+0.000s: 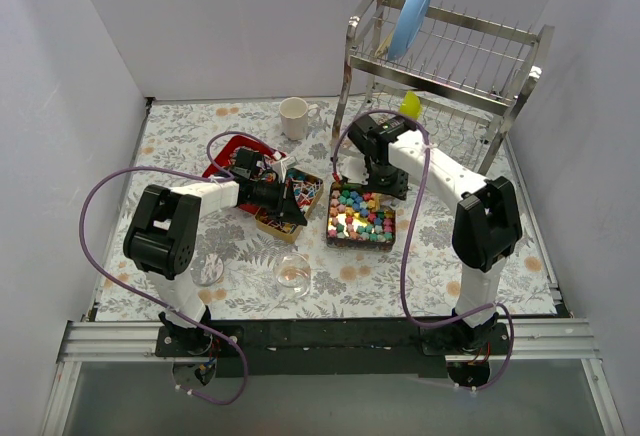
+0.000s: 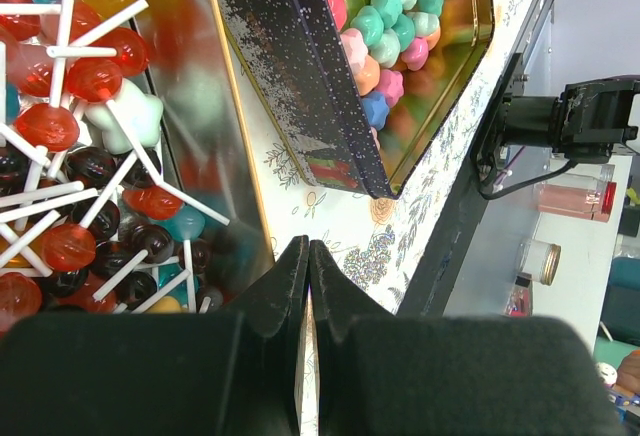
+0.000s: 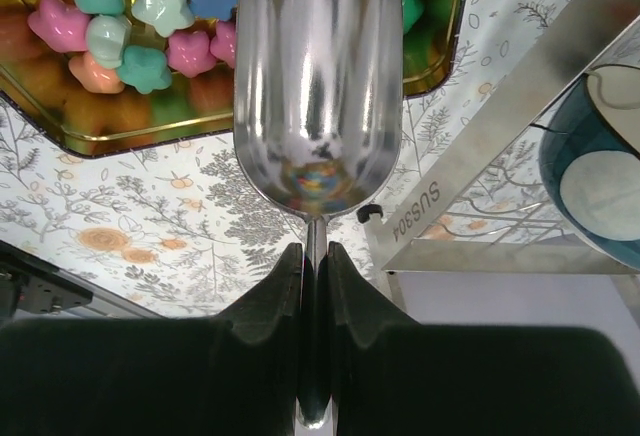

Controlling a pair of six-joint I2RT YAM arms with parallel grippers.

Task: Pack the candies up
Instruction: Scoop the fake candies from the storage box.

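Pastel star-like candies (image 1: 360,214) fill a dark-walled gold tray (image 1: 333,241) at mid-table. In the left wrist view the candies (image 2: 390,26) lie at the top right, and in the right wrist view the candies (image 3: 130,26) lie at the top left. My right gripper (image 3: 316,251) is shut on the handle of a shiny metal scoop (image 3: 318,86). The scoop's bowl reaches over that tray's edge and looks empty. From above, the right gripper (image 1: 385,184) sits at the tray's far end. My left gripper (image 2: 308,248) is shut on nothing, beside a gold tray of lollipops (image 2: 70,136).
A red tray (image 1: 232,148) lies behind the lollipop tray (image 1: 292,196). A white mug (image 1: 293,116) stands at the back. A steel dish rack (image 1: 440,66) with a blue plate (image 1: 410,16) fills the back right, its leg (image 3: 450,186) close to the scoop. Two glass bowls (image 1: 292,274) sit near the front.
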